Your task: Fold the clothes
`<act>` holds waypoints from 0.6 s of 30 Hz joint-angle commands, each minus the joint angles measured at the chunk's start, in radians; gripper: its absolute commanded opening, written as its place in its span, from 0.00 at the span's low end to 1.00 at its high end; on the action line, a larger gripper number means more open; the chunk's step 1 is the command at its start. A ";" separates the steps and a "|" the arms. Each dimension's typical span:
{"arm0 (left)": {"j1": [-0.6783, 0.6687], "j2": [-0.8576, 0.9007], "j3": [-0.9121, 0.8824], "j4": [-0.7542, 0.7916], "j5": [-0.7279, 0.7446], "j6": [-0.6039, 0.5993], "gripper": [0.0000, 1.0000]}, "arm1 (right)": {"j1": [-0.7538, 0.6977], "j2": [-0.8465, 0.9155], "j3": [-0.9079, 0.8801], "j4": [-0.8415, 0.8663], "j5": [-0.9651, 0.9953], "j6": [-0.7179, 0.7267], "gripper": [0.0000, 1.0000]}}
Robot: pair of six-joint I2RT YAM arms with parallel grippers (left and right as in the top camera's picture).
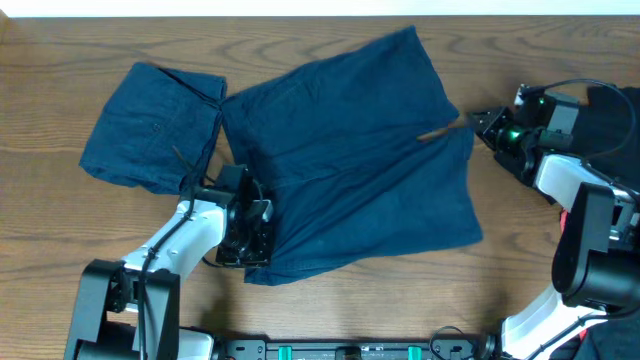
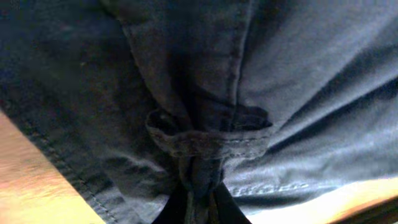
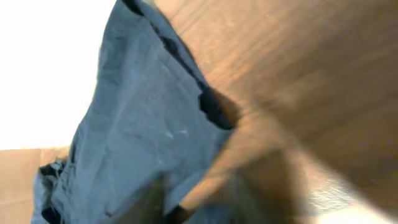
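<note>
Dark navy shorts [image 1: 350, 160] lie spread out, slanting across the middle of the table. A second pair of shorts [image 1: 150, 125] lies folded at the back left. My left gripper [image 1: 255, 225] sits on the spread pair's near-left edge. In the left wrist view it [image 2: 199, 208] is shut on a bunched pinch of hemmed fabric [image 2: 208, 140]. My right gripper [image 1: 478, 122] is at the spread pair's right edge, by a thin gap in the cloth. The right wrist view is blurred. There its fingers [image 3: 205, 205] look apart, beside the cloth's edge [image 3: 143, 124] and gripping nothing.
The wooden table [image 1: 520, 260] shows bare to the right of the cloth and along the front. The right arm's base [image 1: 600, 250] stands at the front right and the left arm's base [image 1: 110, 310] at the front left.
</note>
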 commanded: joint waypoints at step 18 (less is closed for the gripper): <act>0.015 -0.127 0.052 0.041 0.023 -0.021 0.66 | -0.021 -0.010 0.000 -0.769 0.108 -0.526 0.30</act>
